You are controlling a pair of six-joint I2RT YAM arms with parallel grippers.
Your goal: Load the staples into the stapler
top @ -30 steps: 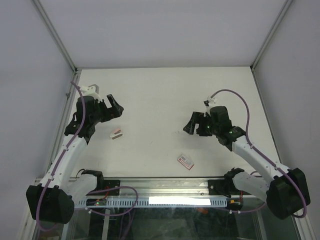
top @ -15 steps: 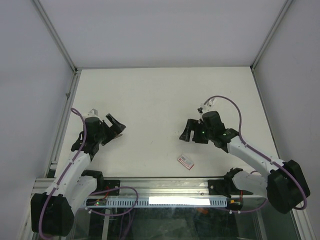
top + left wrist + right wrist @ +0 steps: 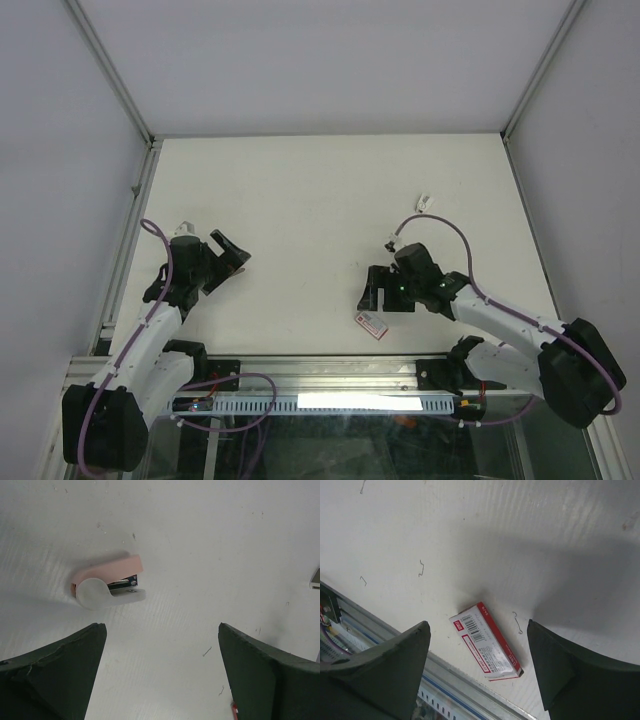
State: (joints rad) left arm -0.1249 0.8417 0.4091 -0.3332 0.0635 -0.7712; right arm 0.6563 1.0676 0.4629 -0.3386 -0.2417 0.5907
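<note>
Right tool (image 3: 377, 292) just beside staples (image 3: 371, 323)

the white desk (image 3: 320, 190) is scuffed and speckled with small marks. near its front edge, right of the middle, the staples box (image 3: 371, 324) lies flat with its red label and barcode up, set at a slant just beside the metal rail (image 3: 330, 371). a few loose bent staples (image 3: 421, 568) are scattered on the surface around it. over on the left a small pink and white stapler (image 3: 107, 582) rests well apart from the box. farther back on the right sits a tiny white object (image 3: 427, 201), too small to make out.
</note>
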